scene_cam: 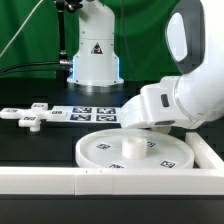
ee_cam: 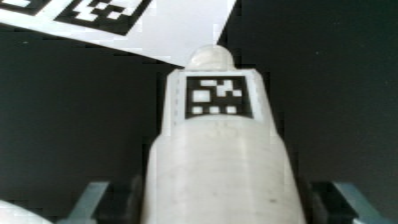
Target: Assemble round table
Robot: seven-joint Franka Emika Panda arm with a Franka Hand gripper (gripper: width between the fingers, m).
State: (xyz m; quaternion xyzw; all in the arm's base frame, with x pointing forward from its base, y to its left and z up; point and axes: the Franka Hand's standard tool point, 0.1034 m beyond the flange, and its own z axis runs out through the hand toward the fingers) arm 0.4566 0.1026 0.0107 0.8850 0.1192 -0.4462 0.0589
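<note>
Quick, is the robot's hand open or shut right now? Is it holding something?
Gripper: closed, holding the short white post between its fingers.

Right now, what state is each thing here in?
Gripper: shut on the post.
Post: clamped in the gripper, tag facing the wrist camera.
Round disc: lying flat, rim up.
Cross-shaped piece: lying loose, apart from the disc.
Marker board: lying flat, untouched.
</note>
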